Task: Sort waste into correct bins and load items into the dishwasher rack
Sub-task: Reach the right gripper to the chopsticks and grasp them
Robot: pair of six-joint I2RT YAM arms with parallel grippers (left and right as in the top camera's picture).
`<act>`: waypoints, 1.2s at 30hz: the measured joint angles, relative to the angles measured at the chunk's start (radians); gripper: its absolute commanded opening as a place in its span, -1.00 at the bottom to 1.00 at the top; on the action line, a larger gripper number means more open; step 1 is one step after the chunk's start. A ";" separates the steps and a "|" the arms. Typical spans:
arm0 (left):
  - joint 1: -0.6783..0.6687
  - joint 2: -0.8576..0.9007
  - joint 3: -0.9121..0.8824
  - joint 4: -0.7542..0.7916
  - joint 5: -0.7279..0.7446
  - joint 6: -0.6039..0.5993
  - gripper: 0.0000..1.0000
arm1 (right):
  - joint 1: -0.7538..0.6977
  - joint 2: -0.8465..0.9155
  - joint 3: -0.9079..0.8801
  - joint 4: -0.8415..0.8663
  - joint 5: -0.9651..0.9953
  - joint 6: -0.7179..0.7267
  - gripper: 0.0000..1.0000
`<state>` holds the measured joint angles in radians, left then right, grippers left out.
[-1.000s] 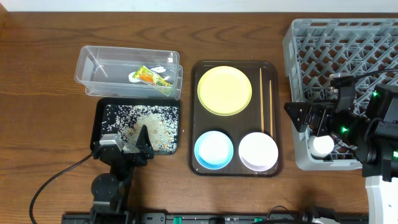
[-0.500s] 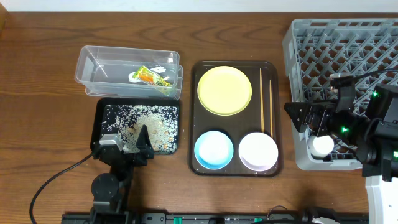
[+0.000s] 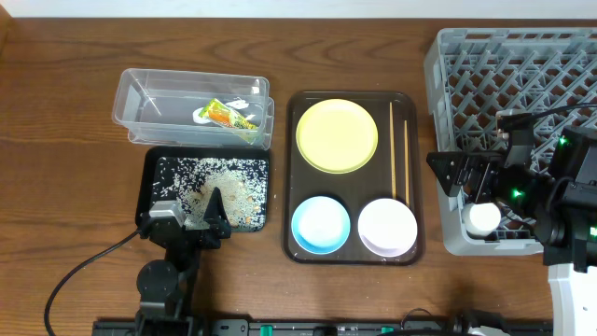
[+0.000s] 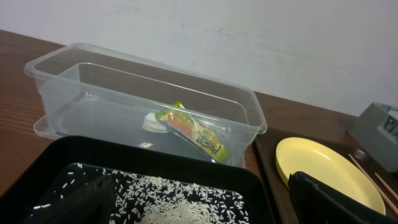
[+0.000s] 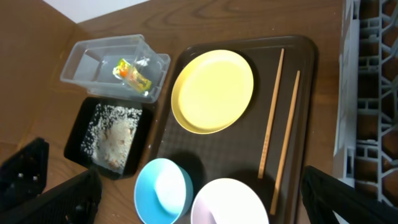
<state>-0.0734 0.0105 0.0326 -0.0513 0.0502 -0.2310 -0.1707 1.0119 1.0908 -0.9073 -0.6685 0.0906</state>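
The green-and-orange wrapper lies in the clear tub. It also shows in the left wrist view. White rice grains lie in the black tray. The yellow plate, blue bowl, pinkish-white bowl and chopsticks sit on the brown serving tray. The grey rack stands at the right. My left gripper is open and empty over the black tray's near edge. My right gripper is open and empty at the rack's front left corner, right of the serving tray.
The tub and the black tray sit one behind the other left of the serving tray. The rack fills the right side, and my right arm's body covers its front part. A black cable runs off the left gripper at the front left.
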 measured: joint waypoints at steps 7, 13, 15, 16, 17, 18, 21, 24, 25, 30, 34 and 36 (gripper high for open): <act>0.000 0.000 0.000 0.000 0.000 0.000 0.81 | 0.010 0.000 0.000 0.013 -0.006 0.066 0.99; 0.000 0.000 0.000 0.001 0.000 0.000 0.81 | 0.214 0.003 0.000 -0.061 0.085 0.071 0.98; 0.000 0.000 0.000 0.001 0.002 0.000 0.82 | 0.349 0.018 0.000 -0.091 0.224 0.095 0.99; 0.000 0.000 0.000 0.001 0.002 0.000 0.81 | 0.406 0.029 0.000 -0.095 0.278 0.106 0.99; 0.000 0.000 0.000 0.001 0.002 0.000 0.82 | 0.454 0.042 0.000 -0.090 0.327 0.113 0.98; 0.000 0.000 0.000 0.001 0.003 0.000 0.82 | 0.492 0.055 0.000 -0.078 0.358 0.121 0.98; 0.000 0.000 0.000 0.001 0.003 0.000 0.82 | 0.592 0.100 0.000 -0.003 0.411 0.138 0.79; 0.000 0.000 0.000 0.001 0.003 0.000 0.81 | 0.632 0.139 0.000 0.092 0.447 0.188 0.47; 0.000 0.000 0.000 0.001 0.003 0.000 0.81 | 0.633 0.150 0.000 0.104 0.452 0.192 0.47; 0.000 0.000 0.000 0.001 0.003 0.000 0.82 | 0.633 0.293 0.001 0.155 0.546 0.286 0.36; 0.000 0.000 0.000 0.001 0.003 0.000 0.82 | 0.625 0.457 0.000 0.235 0.609 0.378 0.19; 0.000 0.000 0.000 0.001 0.003 0.000 0.82 | 0.609 0.521 0.000 0.282 0.623 0.413 0.18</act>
<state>-0.0734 0.0105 0.0322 -0.0505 0.0528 -0.2310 0.4385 1.5326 1.0912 -0.6254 -0.0460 0.5034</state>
